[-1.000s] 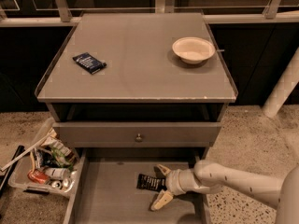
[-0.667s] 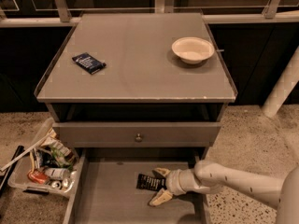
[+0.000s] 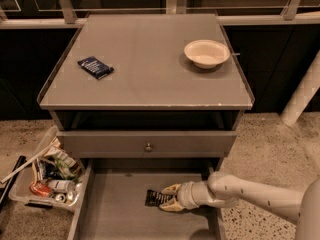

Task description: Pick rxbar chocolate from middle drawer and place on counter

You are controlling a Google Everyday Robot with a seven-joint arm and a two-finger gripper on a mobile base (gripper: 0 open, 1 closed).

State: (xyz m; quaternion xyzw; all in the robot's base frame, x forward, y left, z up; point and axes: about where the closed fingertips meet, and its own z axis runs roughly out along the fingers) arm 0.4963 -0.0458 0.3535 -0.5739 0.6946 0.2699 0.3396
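Note:
The rxbar chocolate (image 3: 154, 198), a small black bar with pale lettering, lies on the floor of the open middle drawer (image 3: 115, 211), near its middle. My gripper (image 3: 168, 198) reaches in from the right, low in the drawer. Its two tan fingers (image 3: 170, 189) sit close on either side of the bar's right end, touching it. The bar still rests on the drawer floor. The grey counter (image 3: 145, 79) is above, with the arm well below it.
A dark blue packet (image 3: 95, 67) lies at the counter's left and a white bowl (image 3: 206, 53) at its back right. The shut upper drawer front with a round knob (image 3: 148, 147) overhangs the open drawer. A bin of clutter (image 3: 47, 176) stands on the floor at left; a white post (image 3: 302, 94) at right.
The fingers were spread wide beside the bar; they have drawn together around its right end. The arm has barely shifted.

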